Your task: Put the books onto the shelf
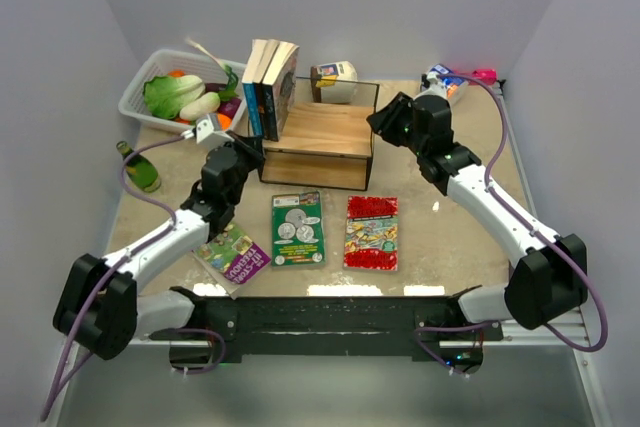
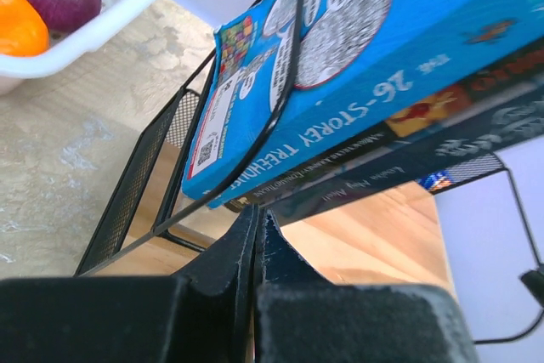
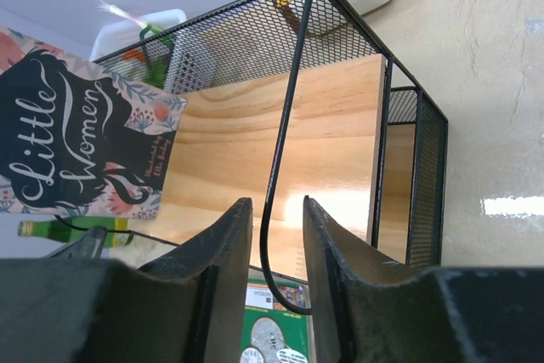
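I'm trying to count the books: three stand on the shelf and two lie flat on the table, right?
Not quite. Three books lie flat on the table, not two: the purple-and-green book, the green book and the red book, as the top view shows. Three upright books do stand on the shelf.

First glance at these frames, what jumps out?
Three upright books stand at the left end of the shelf, back centre. Three more lie flat in front of it: purple-and-green book, green book, red book, left to right. The right tool straddles the shelf's black wire frame, jaws apart; the left tool is shut beside the shelf's left end.
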